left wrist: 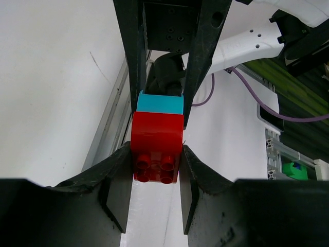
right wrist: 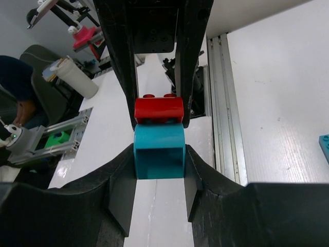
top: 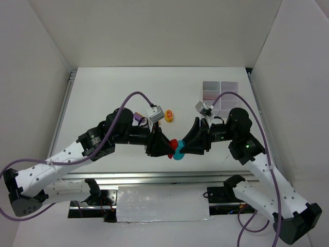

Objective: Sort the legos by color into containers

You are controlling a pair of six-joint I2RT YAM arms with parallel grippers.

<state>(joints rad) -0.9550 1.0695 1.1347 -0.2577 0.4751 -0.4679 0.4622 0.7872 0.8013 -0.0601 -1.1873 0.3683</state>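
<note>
A red lego (top: 173,144) and a cyan lego (top: 179,154) are stuck together and held above the table's near middle. My left gripper (top: 165,147) is shut on the red lego (left wrist: 157,146), pinching its sides, and the cyan lego (left wrist: 160,103) sits on the far end. From the opposite side, my right gripper (top: 188,148) is shut on the cyan lego (right wrist: 159,152), and the red lego (right wrist: 158,109) lies beyond it. The translucent tray of containers (top: 221,95) stands at the back right. Its contents are too small to make out.
A yellow lego (top: 168,117) and a purple lego (top: 138,117) lie on the table behind the left arm. Another cyan lego (right wrist: 324,145) shows at the right edge of the right wrist view. An aluminium rail (top: 154,177) runs along the near table edge.
</note>
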